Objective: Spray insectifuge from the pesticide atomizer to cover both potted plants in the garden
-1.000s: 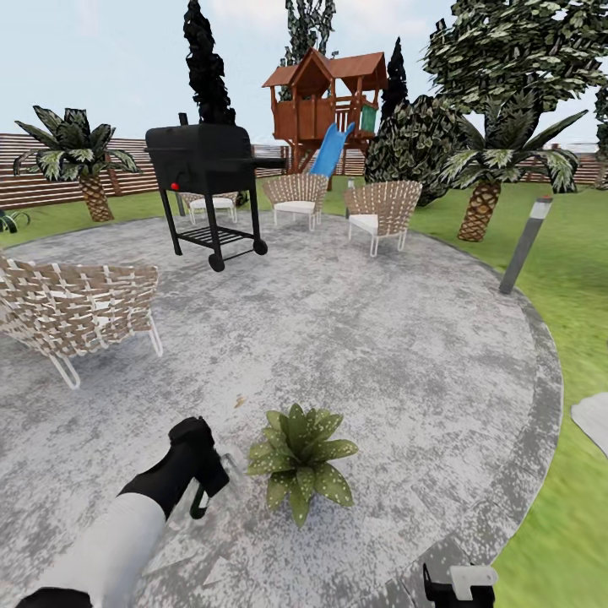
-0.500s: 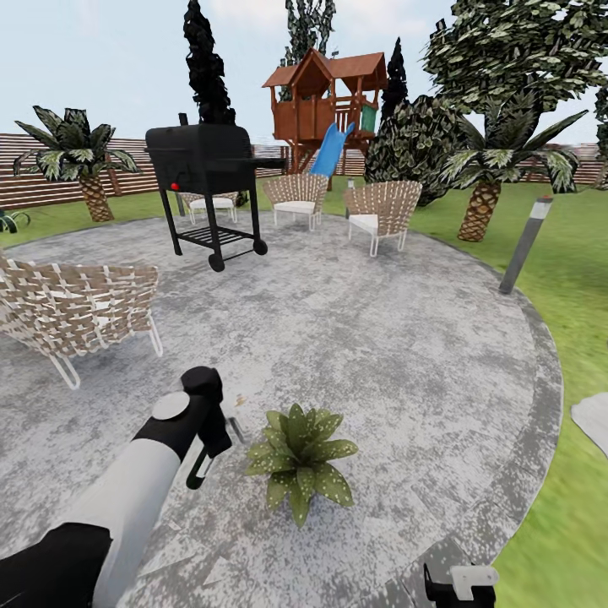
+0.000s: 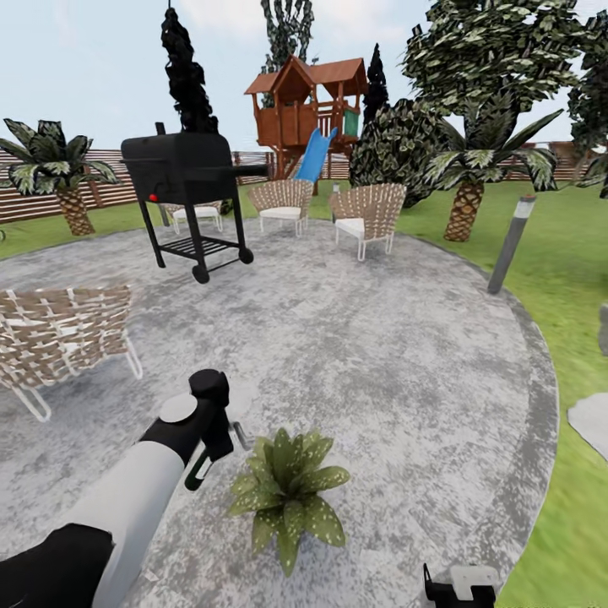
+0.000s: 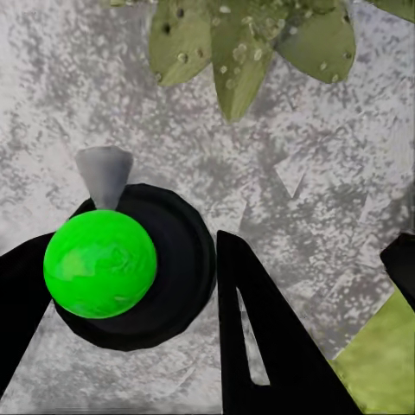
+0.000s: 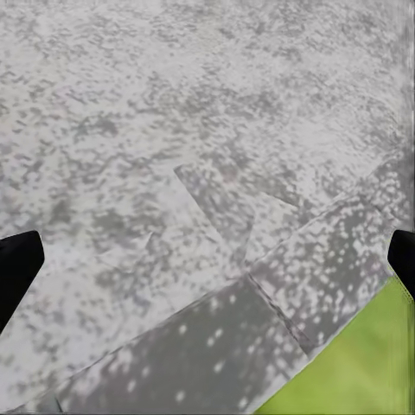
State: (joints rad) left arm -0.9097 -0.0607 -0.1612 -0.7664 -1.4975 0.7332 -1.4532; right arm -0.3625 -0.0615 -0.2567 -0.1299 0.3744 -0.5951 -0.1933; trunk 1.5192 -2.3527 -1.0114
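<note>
A potted plant (image 3: pixel 287 494) stands on the round grey patio (image 3: pixel 380 355) just in front of me. Whitish specks of insectifuge dot its leaves (image 4: pixel 242 43). My left gripper (image 3: pixel 211 422) hangs just left of the plant and above its leaves, shut on the pesticide atomizer (image 3: pixel 201 464). In the left wrist view the atomizer shows as a bright green knob on a black disc (image 4: pixel 99 264) with a grey nozzle (image 4: pixel 104 173) aimed at the leaves. The left gripper (image 4: pixel 207 285) brackets it. My right gripper (image 5: pixel 207 264) is open over bare paving, and shows low at the frame edge (image 3: pixel 460 587).
A woven chair (image 3: pixel 59 333) stands at the left and a black grill (image 3: pixel 186 169) behind it. Three more chairs (image 3: pixel 365 215) are at the back. A grey bollard lamp (image 3: pixel 509 245) stands at the patio's right rim. Lawn (image 3: pixel 574 279) and a stepping stone (image 3: pixel 591 414) lie to the right.
The left arm has lifted the atomizer higher beside the plant. The whole head view has since shifted, so the plant sits lower and the grill further left.
</note>
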